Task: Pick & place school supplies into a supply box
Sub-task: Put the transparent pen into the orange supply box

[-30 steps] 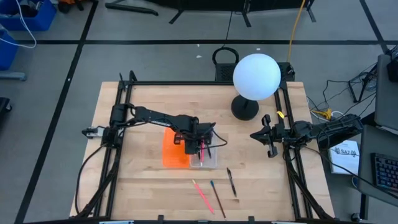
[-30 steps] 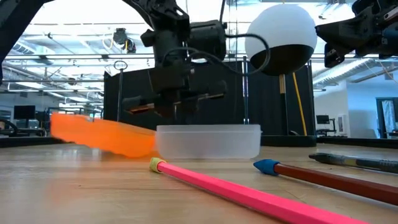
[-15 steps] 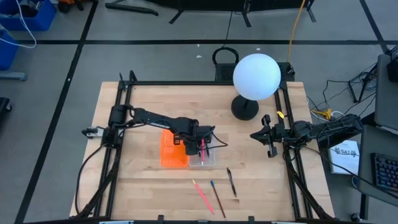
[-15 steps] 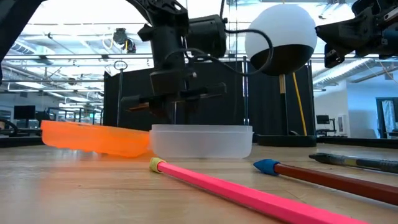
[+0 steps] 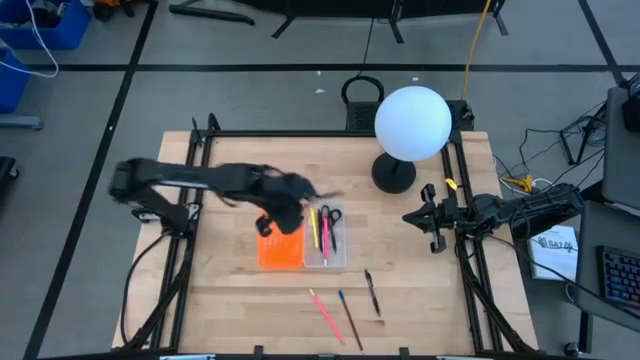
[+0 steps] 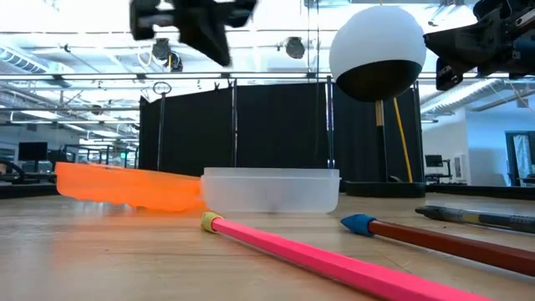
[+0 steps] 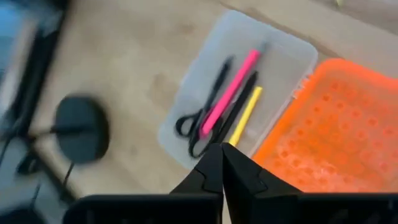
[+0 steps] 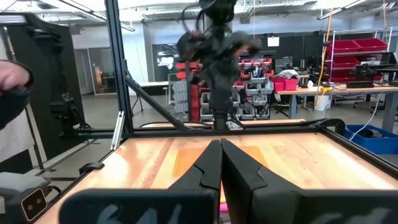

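Inside, clear plastic tray (image 7: 249,81) with slim pens, orange gridded half (image 7: 336,143) alongside

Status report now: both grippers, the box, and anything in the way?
Left gripper shut, empty, above box. Right gripper shut, parked at table's right edge. Scissors and pens inside clear tray; two pencils and a pen on table. Nothing in the way.

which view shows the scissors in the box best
The left wrist view: the scissors lie plainly in the clear tray. The high view shows them small; the low view hides them; the right wrist view shows none.
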### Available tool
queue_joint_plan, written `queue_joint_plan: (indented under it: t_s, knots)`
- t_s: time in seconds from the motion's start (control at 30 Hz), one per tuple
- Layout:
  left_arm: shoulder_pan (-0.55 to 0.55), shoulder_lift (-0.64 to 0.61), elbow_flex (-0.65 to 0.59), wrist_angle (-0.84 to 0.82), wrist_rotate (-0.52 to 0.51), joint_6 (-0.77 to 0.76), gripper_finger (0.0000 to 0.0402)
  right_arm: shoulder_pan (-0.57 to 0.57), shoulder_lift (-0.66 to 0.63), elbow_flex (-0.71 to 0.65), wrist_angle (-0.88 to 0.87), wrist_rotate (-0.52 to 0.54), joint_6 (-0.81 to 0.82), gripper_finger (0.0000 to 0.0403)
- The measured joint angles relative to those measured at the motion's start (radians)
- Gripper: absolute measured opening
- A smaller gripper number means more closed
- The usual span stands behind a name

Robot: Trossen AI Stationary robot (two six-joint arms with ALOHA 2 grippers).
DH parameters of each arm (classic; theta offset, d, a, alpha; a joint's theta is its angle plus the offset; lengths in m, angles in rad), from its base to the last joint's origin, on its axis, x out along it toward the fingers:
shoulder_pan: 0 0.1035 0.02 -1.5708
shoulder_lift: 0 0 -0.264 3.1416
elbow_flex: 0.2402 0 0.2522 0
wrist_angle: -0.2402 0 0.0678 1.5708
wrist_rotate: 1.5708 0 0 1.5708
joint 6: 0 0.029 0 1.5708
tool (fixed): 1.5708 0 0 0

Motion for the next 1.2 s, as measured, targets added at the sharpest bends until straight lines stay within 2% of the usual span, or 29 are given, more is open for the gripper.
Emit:
queue_joint_plan:
  t_s: [0.1,0.27,0.37,0.43,0.5,0.6,0.7,0.83,0.97,1.2]
  knots:
    - [0.016,-0.194,-0.194,0.146,-0.005,-0.076,0.0004,0.000,0.000,0.000,0.001,0.002,-0.020,0.0000]
    - [0.073,-0.521,-0.558,0.432,0.126,-0.207,0.0003,0.000,0.000,0.000,0.002,0.003,0.004,0.0000]
    - [0.085,-0.675,-0.731,0.630,0.165,-0.475,0.0005,0.000,0.002,0.000,0.001,0.004,0.030,0.0000]
    - [0.090,-0.759,-0.805,0.722,0.105,-0.667,0.0003,0.000,0.005,0.000,0.001,0.004,0.035,0.0000]
    - [0.090,-0.827,-0.854,0.740,0.074,-0.759,0.0003,0.000,0.006,0.000,0.000,0.004,0.033,0.0000]
    - [0.087,-0.892,-0.926,0.766,0.073,-0.788,0.0005,0.000,0.008,0.000,0.001,0.004,0.028,0.0000]
    - [0.086,-0.921,-1.004,0.871,0.082,-0.803,0.0003,0.000,0.008,0.000,0.001,0.004,0.029,0.0000]
    - [0.086,-0.927,-1.127,1.067,0.106,-0.775,0.0003,0.000,0.008,0.000,0.001,0.004,0.056,0.0000]
    - [0.097,-0.928,-1.196,1.145,0.107,-0.770,0.0003,0.000,0.009,0.000,-0.002,0.007,0.071,0.0000]
    - [0.128,-0.957,-1.248,1.148,0.110,-0.720,0.0002,0.000,0.021,0.000,-0.069,0.155,0.077,0.0000]
